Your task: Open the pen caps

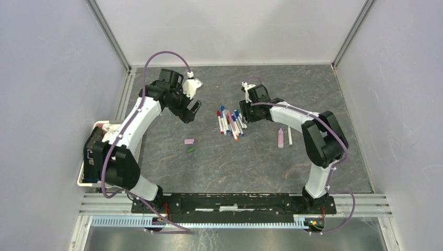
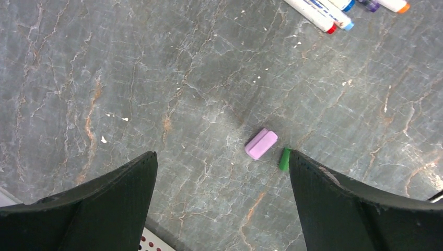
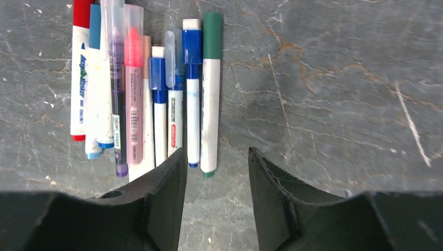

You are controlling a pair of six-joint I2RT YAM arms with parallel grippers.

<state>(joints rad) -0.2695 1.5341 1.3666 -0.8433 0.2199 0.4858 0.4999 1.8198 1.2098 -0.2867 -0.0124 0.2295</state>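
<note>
Several capped pens lie side by side in a row at the table's middle; the right wrist view shows them close, with a green-capped pen at the row's right end. A pink cap and a green cap lie loose left of the row, also in the left wrist view as pink and green. A pink pen and a thin white pen lie to the right, uncapped. My left gripper is open and empty above the table. My right gripper is open and empty just short of the row.
A white tray stands at the table's left edge beside the left arm. Grey walls close in the table on three sides.
</note>
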